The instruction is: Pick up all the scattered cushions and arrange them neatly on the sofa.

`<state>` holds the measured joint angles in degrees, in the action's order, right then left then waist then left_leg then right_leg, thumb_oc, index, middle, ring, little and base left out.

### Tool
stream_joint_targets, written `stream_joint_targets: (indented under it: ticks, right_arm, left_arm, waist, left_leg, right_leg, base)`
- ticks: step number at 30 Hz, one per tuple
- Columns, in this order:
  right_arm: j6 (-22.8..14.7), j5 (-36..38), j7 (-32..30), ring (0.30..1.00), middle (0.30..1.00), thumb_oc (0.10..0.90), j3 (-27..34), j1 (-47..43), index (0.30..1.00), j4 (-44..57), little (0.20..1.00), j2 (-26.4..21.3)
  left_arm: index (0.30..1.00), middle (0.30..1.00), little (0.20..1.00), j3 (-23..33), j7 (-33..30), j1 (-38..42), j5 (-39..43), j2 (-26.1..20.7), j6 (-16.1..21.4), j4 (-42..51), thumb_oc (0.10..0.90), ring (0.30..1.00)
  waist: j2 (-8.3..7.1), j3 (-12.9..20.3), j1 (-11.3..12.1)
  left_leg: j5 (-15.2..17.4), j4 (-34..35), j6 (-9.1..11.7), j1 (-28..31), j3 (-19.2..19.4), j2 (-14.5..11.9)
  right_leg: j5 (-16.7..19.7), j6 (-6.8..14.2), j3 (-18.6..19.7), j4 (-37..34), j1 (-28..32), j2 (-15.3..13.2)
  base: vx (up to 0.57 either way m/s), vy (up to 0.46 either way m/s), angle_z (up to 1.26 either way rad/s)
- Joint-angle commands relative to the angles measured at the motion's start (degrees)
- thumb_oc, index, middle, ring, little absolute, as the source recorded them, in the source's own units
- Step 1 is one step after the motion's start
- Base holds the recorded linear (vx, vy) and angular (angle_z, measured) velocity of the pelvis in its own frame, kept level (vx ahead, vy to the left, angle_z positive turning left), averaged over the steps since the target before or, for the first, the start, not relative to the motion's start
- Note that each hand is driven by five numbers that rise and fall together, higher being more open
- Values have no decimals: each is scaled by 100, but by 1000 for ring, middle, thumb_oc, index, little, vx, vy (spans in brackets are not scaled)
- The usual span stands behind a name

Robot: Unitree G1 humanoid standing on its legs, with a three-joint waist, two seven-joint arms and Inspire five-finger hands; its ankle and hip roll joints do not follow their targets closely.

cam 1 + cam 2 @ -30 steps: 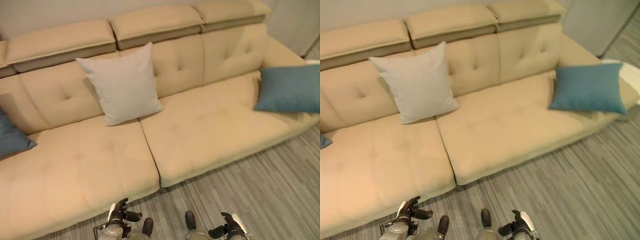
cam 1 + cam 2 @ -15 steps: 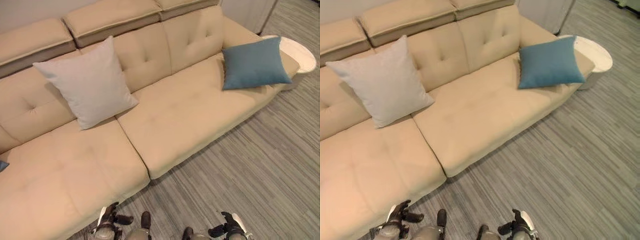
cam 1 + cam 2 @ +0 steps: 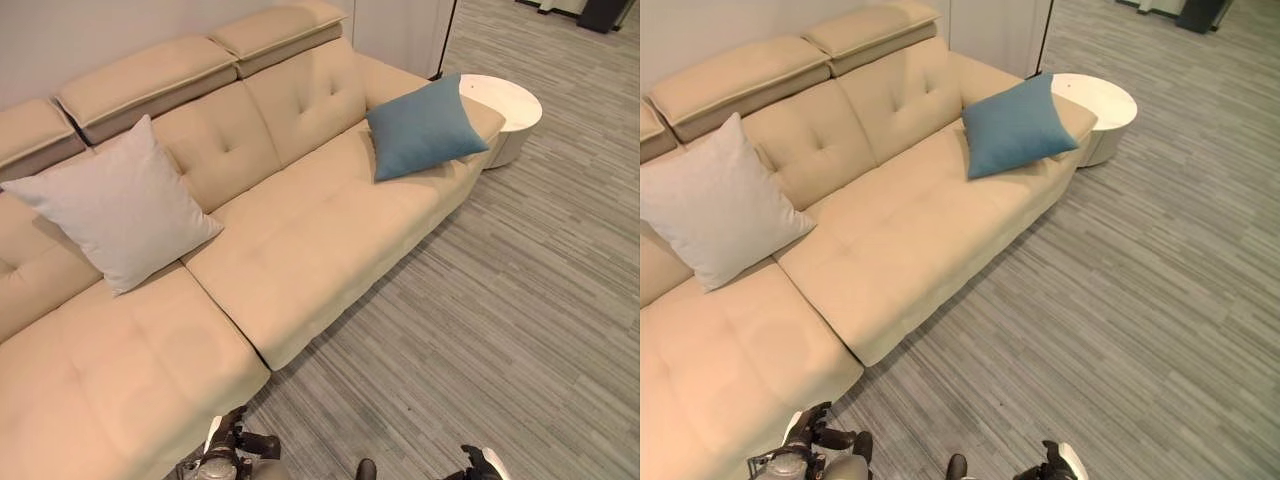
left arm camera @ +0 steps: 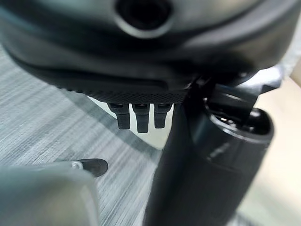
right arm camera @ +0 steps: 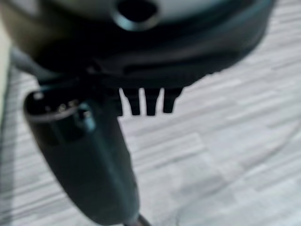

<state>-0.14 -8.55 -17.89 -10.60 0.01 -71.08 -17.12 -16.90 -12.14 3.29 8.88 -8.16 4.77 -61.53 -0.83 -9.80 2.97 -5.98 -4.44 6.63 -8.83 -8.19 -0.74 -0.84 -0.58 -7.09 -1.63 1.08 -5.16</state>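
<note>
Camera swinging rightward since earlier, cushions unmoved. Grey cushion [image 3: 115, 203] and blue cushion [image 3: 423, 127] leaning on sofa [image 3: 300, 240]; left robot hand [image 3: 232, 445] and right robot hand [image 3: 1058, 464] hanging empty, fingers relaxed.

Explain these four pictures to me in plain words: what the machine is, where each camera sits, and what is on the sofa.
A two-legged humanoid robot stands before a beige sofa. The two wide pictures come from a stereo camera on its head, looking down. On the sofa, a light grey cushion leans against the backrest and a blue cushion rests at the far end, beside a round white side table. The two close pictures come from wrist cameras. The left hand and right hand hang over the striped grey floor, fingers relaxed, holding nothing.
</note>
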Motion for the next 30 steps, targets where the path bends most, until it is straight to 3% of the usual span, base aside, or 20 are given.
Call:
stream_joint_targets:
  ticks: [1, 3, 8, 11, 13, 14, 15, 18, 19, 23, 25, 28, 29, 30]
  right_arm:
    - [-20, 99, -224, 900, 900, 800, -31, -158, 900, 33, 900, -104]
    - [5, 133, -227, 900, 900, 800, -21, -132, 900, 27, 900, -89]
    - [8, 142, -203, 900, 900, 800, -18, -96, 900, 25, 900, 4]
    - [25, 94, -151, 900, 900, 800, -38, -126, 900, 103, 900, 93]
    - [55, 126, -113, 900, 900, 800, -43, -221, 900, 212, 900, 106]
    - [57, 126, -113, 900, 900, 800, -43, -222, 900, 213, 900, 106]
    - [46, 118, -116, 900, 900, 800, -22, -318, 900, 371, 900, 122]
    - [39, 104, -114, 900, 900, 800, -34, -340, 900, 412, 900, 119]
    - [41, 67, -91, 900, 900, 800, -79, -386, 900, 449, 900, 89]
    - [28, -109, -72, 900, 900, 800, -162, -556, 900, 266, 900, -11]
    - [26, -120, -111, 900, 900, 800, -168, -556, 900, 210, 900, 4]
    - [36, -114, -99, 900, 900, 800, -182, -501, 900, 158, 900, 35]
    - [21, -91, -121, 900, 900, 800, -150, -499, 900, 130, 900, 34]
    - [-20, -18, -153, 900, 900, 800, -134, -506, 900, 118, 900, 52]
  left_arm:
    - [900, 900, 900, 93, -36, 152, -182, -101, 148, 177, 800, 900]
    - [900, 900, 900, 115, -33, 131, -188, -102, 148, 186, 800, 900]
    - [900, 900, 900, 196, -39, 55, -185, -106, 112, 136, 800, 900]
    - [900, 900, 900, 253, -60, 67, -106, -220, 83, 186, 800, 900]
    - [900, 900, 900, 253, -100, 109, -50, -303, 69, 329, 800, 900]
    - [900, 900, 900, 254, -100, 109, -50, -304, 68, 330, 800, 900]
    - [900, 900, 900, 248, -144, 178, 66, -380, 100, 473, 800, 900]
    - [900, 900, 900, 266, -154, 188, 96, -386, 107, 494, 800, 900]
    - [900, 900, 900, 274, -137, 213, 91, -393, 103, 508, 800, 900]
    - [900, 900, 900, 348, -49, 81, -88, -263, 98, 294, 800, 900]
    - [900, 900, 900, 318, -64, 105, -64, -208, 118, 210, 800, 900]
    - [900, 900, 900, 314, -86, 81, -57, -147, 110, 119, 800, 900]
    - [900, 900, 900, 295, -94, 102, -30, -106, 109, 108, 800, 900]
    - [900, 900, 900, 251, -75, 132, 5, -70, 108, 125, 800, 900]
  waist:
    - [-118, -136, 151]
    - [-123, -144, 213]
    - [-156, -22, 278]
    - [-215, 78, 317]
    - [-172, 0, 253]
    - [-177, 4, 256]
    - [-21, -63, 220]
    - [18, -88, 206]
    - [53, -99, 201]
    - [98, -115, 238]
    - [82, -104, 179]
    - [39, 24, 119]
    - [44, 56, 109]
    - [35, 57, 116]
  left_leg:
    - [766, -564, -439, -588, 195, 567]
    - [675, -600, -439, -777, 364, 615]
    - [801, -555, -566, -562, 429, 576]
    - [1003, -397, -756, -181, 542, 468]
    - [1084, -384, -894, -69, 591, 380]
    - [1086, -389, -896, -78, 596, 384]
    - [1204, -302, -988, 149, 654, 266]
    - [1269, -262, -1004, 272, 664, 252]
    - [1350, -143, -975, 471, 721, 207]
    - [1522, 93, -866, 900, 851, 118]
    - [1616, 169, -795, 1105, 772, 104]
    - [1693, 221, -718, 1270, 732, 46]
    - [1696, 123, -607, 1262, 728, -47]
    - [1462, -475, -420, 1041, 720, -180]
  right_leg:
    - [-392, 479, -78, 57, 174, 295]
    - [-436, 462, 88, 10, 283, 397]
    - [-591, 464, 276, 91, 419, 410]
    - [-631, 638, 271, 1094, 104, 339]
    - [-247, 958, 208, 2144, -455, 277]
    - [-258, 960, 214, 2166, -473, 271]
    - [-28, 1119, -438, 2810, -973, -187]
    - [-104, 1056, -710, 2706, -988, -380]
    - [-279, 869, -1055, 2107, -1018, -534]
    - [197, 947, -1504, 1097, -1374, -780]
    - [252, 954, -1264, 964, -1369, -661]
    - [295, 874, -1283, 871, -1278, -600]
    - [262, 828, -1367, 785, -1179, -559]
    - [163, 672, -1462, 637, -938, -428]
  base:
    - [137, -36, -35]
    - [139, -8, -49]
    - [219, 58, -63]
    - [231, 87, -25]
    - [102, 52, -49]
    - [156, 71, -64]
    - [133, 54, -50]
    - [172, -3, -25]
    - [252, -93, -15]
    - [270, -146, -50]
    - [363, -213, -34]
    - [227, -156, 19]
    - [240, -310, 46]
    - [297, -433, 43]
